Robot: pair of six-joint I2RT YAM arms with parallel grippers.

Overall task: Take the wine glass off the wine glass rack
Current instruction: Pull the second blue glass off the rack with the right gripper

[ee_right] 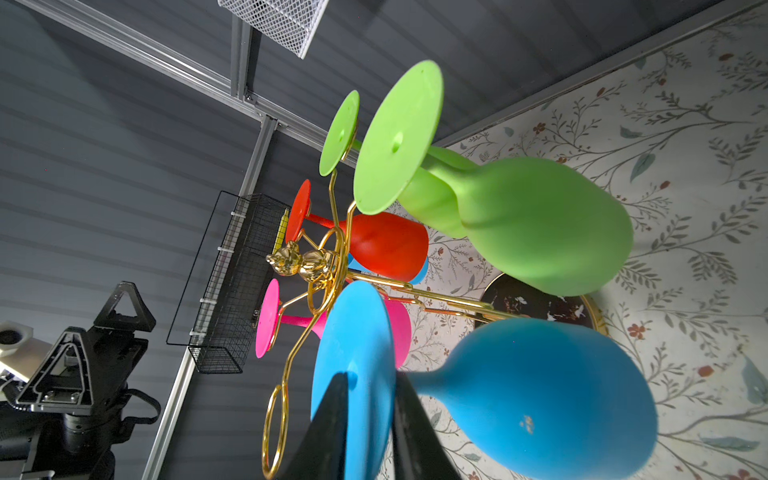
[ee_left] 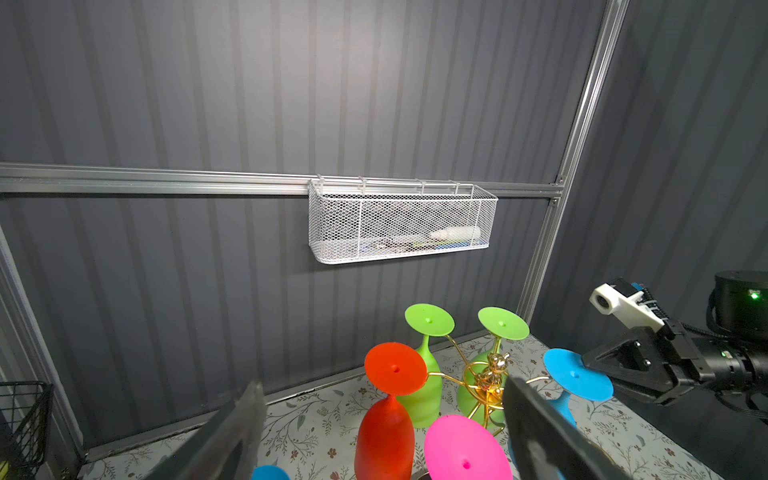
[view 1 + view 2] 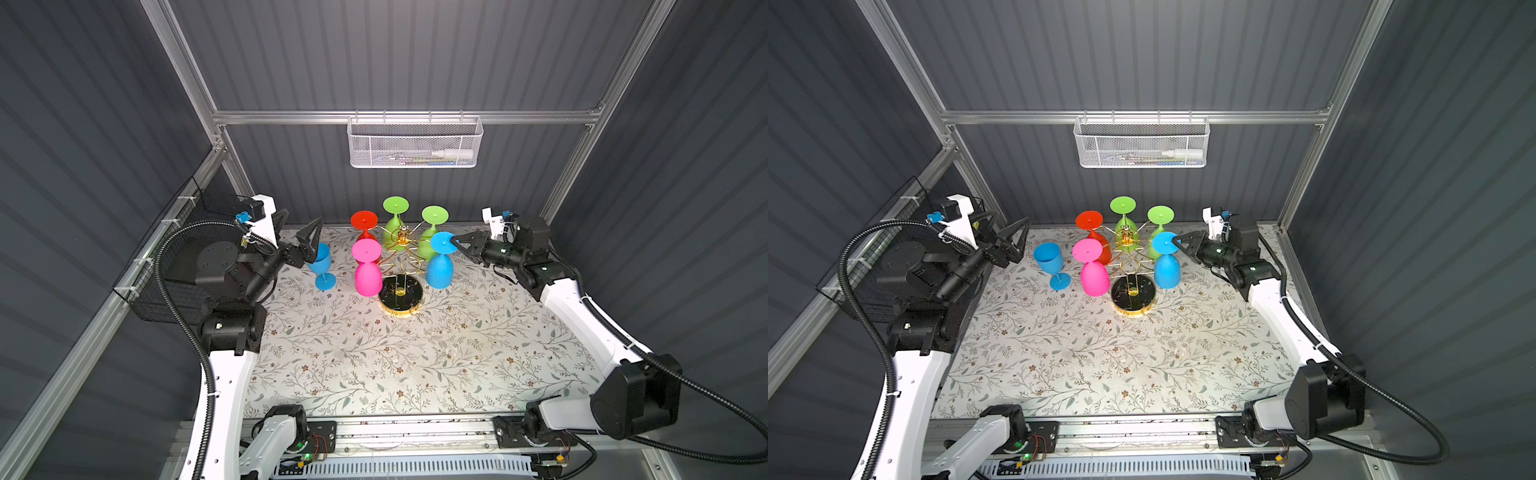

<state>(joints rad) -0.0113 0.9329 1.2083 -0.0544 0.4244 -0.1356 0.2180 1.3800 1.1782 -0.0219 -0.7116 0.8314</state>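
Found no legible text, label, brand, number or sign in any view. Could read nothing on the small white bottle (image 2: 455,233) lying in the white mesh basket (image 2: 332,224), blurred behind the mesh.

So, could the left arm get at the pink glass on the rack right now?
Probably yes: the left gripper is open, and the pink glass hangs on the left side; only the upright blue glass stands between.
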